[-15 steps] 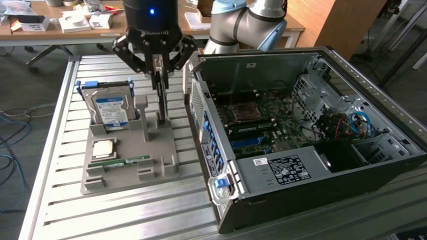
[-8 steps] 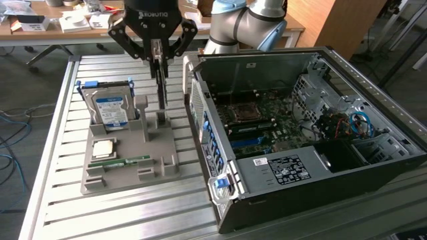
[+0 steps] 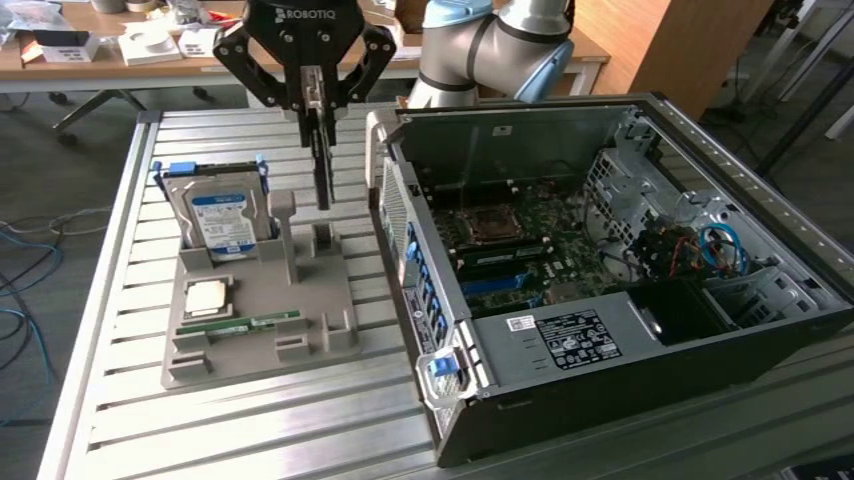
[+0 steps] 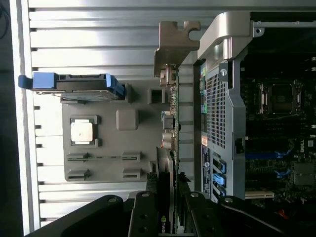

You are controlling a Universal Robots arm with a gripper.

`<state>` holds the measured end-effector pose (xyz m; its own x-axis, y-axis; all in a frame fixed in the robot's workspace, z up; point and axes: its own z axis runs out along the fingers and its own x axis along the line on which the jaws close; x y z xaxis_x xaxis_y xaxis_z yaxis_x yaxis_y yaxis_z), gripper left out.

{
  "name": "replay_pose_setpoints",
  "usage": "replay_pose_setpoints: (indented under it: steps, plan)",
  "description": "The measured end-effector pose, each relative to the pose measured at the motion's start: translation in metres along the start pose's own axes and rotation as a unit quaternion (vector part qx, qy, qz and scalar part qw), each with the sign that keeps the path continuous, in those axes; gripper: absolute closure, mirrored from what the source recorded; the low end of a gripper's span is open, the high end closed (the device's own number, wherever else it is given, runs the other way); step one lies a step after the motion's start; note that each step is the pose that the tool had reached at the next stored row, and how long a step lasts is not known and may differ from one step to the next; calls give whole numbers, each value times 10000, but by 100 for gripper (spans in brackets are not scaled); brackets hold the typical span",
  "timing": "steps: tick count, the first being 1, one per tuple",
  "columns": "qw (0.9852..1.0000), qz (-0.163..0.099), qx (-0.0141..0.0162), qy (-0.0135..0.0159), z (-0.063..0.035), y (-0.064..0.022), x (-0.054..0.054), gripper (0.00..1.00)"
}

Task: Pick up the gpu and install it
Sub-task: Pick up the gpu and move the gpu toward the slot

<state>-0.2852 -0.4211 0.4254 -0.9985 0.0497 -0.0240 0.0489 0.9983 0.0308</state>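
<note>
1. Setting: a workshop with a slatted metal bench in the foreground. A second, cluttered bench stands behind it, and loose cables lie on the floor.
2. On the bench, a grey fixture tray sits just beside an open computer case. The case lies on its side, so the motherboard faces upward and is reachable from above.
3. The tray holds each part in its own recess:
   - The hard drive stands on edge.
   - The processor chip lies flat.
   - The memory stick stands on its long edge in front of the chip.
4. The end effector is closed on the gpu, pinching the card's 2 flat faces near its upper edge.
5. The gpu hangs on edge, upright, above the tray's grey uprights and close to the case's rear panel. In the exterior view its lower edge appears apart from the uprights. Judgement: the card is lifted out of its holder and not yet installed.
6. In the wrist view the gpu runs out from between the fingers, with its metal end bracket at the far end.
7. Judgement: the on-edge grip suits a card that must enter a motherboard slot edge-first.
</note>
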Motion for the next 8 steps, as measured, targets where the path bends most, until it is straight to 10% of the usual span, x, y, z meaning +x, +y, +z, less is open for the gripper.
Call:
replay_pose_setpoints:
  steps: [8]
  plan:
    - [10000, 0, 0, 1, 6, 10, -201, 74]
